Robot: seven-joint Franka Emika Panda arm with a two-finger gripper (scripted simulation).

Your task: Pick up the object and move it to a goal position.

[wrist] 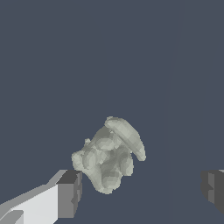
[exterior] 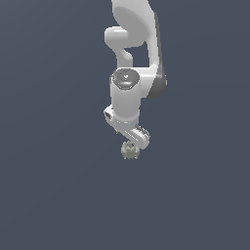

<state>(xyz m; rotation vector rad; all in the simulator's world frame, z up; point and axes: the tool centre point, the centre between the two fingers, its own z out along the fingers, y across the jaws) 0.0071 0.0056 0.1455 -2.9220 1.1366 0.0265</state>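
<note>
Exterior view: hanging down from above, the white arm [exterior: 132, 73] ending in the gripper [exterior: 131, 146], with the object [exterior: 129, 151] sitting right at its tip against plain dark grey ground [exterior: 49, 195]; nothing else lying near or blocking. Wrist view: showing the lumpy grey-beige object [wrist: 109, 155] lying between the two dark fingertips [wrist: 70, 194], spread wide, one tip just beside the object, the other well apart; no contact clearly seen.

object [wrist: 109, 157]: lumpy, mottled grey-beige, olive tint | one flatter ridged end | lies on dark surface
</note>
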